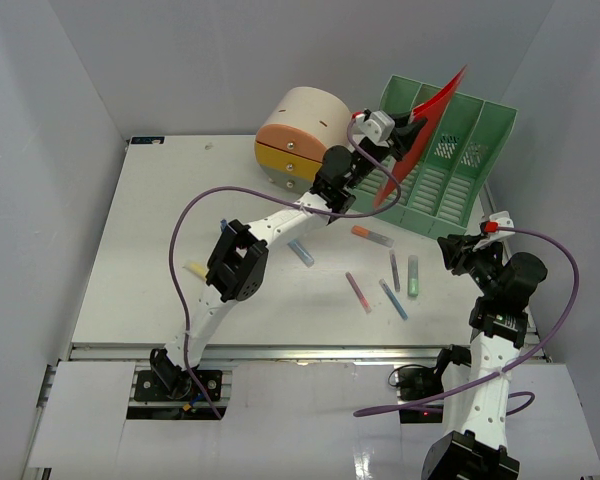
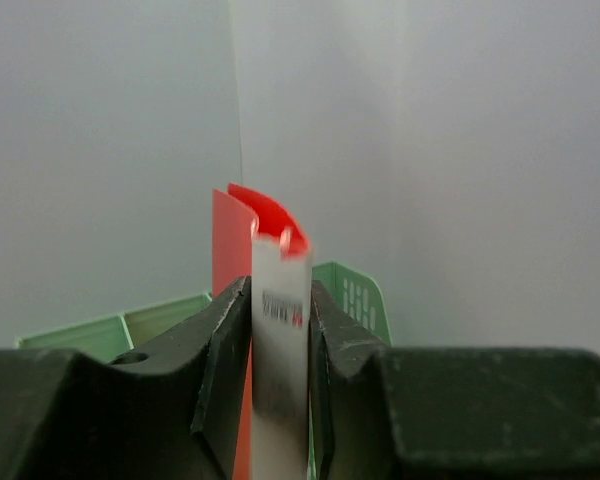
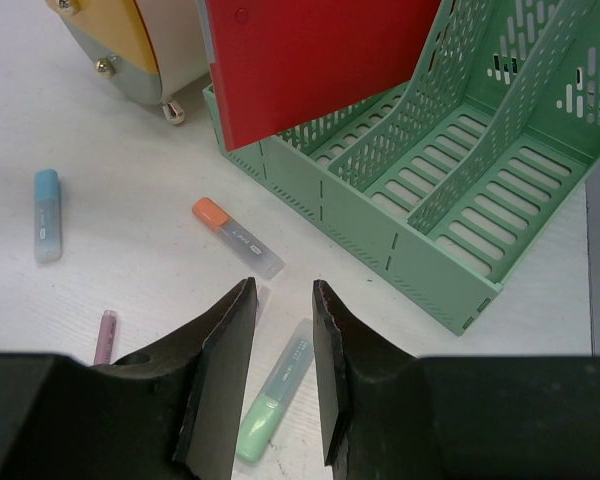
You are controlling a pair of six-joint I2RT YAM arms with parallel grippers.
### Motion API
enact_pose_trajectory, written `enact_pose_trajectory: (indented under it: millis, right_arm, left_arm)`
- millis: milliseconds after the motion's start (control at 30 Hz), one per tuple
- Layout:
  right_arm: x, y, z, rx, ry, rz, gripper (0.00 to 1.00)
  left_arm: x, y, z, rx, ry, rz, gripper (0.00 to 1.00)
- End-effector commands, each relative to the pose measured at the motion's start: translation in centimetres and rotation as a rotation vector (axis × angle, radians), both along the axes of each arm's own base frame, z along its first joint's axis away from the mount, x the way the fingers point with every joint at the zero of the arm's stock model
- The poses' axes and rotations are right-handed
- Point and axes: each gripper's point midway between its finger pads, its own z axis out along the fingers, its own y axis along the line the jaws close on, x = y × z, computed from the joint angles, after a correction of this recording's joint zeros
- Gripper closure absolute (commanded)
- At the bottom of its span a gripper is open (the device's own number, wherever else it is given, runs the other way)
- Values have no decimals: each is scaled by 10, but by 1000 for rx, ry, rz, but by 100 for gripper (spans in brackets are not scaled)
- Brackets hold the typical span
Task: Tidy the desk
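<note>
The white counter [image 1: 160,230] fills the middle of the top view. Loose pens [image 1: 358,292] are scattered on it, with a cream drawer unit [image 1: 300,130] and a green file rack [image 1: 460,170] along its far side. The left fingers [image 2: 225,370] are clamped on a red folder [image 2: 270,215] tilted over the rack's left end. The right fingers [image 3: 225,370] stand parted above a green highlighter [image 3: 275,395].
</note>
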Motion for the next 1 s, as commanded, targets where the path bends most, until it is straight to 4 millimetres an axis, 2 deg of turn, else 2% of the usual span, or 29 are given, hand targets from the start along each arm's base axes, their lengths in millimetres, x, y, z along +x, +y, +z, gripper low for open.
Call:
enact_pose_trajectory:
  millis: [0,167,300,433,533,600,633,667,767,967]
  right_arm:
    - [2,-2,10,-16,-41,-2,64]
    - [2,-1,10,-18,-43,-1,64]
    - [2,-2,11,-21,-46,-6,64]
    - [1,-2,12,-23,-50,-7,64]
    - [1,-3,12,-26,-52,-11,64]
    - [1,-3,12,-27,-52,-13,64]
    - [1,-3,12,-28,-53,-13,64]
    - [1,-3,13,-28,-54,-13,64]
    - [1,-3,13,-29,-55,-13,64]
    - [1,-2,13,-31,-57,-10,64]
  left_arm:
    - [-10,-9,-14,119,57,-33,60]
    - [-6,-8,-26,170,99,-16,60]
    - [-1,-9,-38,225,99,16,66]
    - [5,-9,-51,262,125,47,68]
    - [9,-10,-59,281,140,56,76]
    - [9,-11,-61,282,143,54,91]
    - [9,-10,-59,277,145,55,99]
    - [9,-10,-56,270,143,54,100]
    - [5,-7,-45,252,130,48,100]
    - [-5,11,-5,184,63,66,100]
